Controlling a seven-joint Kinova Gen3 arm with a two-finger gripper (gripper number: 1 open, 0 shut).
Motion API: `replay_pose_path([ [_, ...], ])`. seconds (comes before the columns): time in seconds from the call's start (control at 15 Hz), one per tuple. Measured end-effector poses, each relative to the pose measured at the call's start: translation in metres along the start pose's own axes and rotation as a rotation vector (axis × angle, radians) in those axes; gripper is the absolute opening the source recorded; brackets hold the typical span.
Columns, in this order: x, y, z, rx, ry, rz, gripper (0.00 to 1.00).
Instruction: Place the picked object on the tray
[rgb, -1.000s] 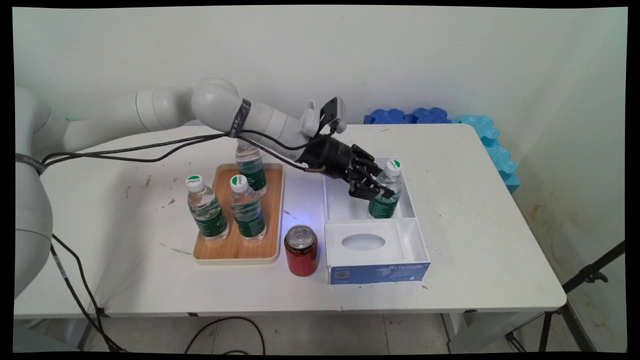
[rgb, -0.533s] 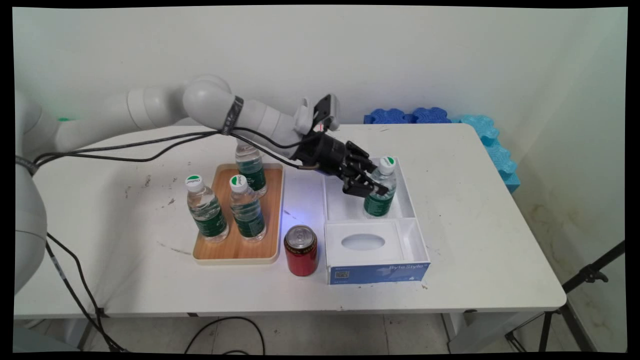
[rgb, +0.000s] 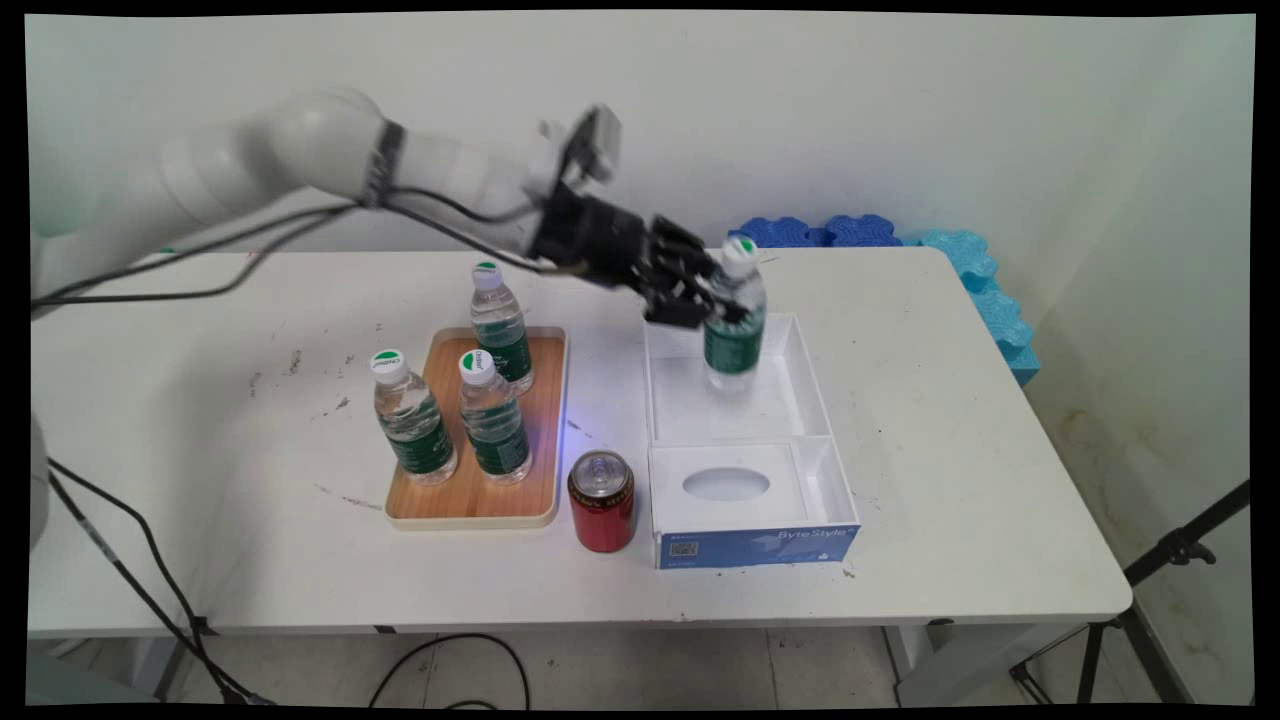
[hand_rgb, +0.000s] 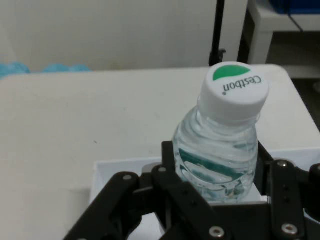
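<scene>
You see the gripper (rgb: 722, 305) with its fingers (hand_rgb: 172, 165) pinching a water bottle (rgb: 734, 318) just below the shoulder, one on each side of the clear body above the green label. The bottle hangs upright in the air over the far compartment of the white box (rgb: 815, 385), its base clear of the box floor. On the counter (rgb: 950, 420) to the left, you have three more bottles on a wooden tray (rgb: 545, 440) and a red can (rgb: 602, 500) beside the box.
</scene>
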Motion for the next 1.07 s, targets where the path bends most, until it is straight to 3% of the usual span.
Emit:
replay_pose_path([
  [0.47,0.023,-0.023,-0.114,0.046,0.069,0.031,0.0],
  [0.8,0.011,-0.062,-0.19,0.13,0.056,0.061,0.0],
  [1.07,-0.016,-0.082,-0.233,0.184,0.007,0.048,0.0],
])
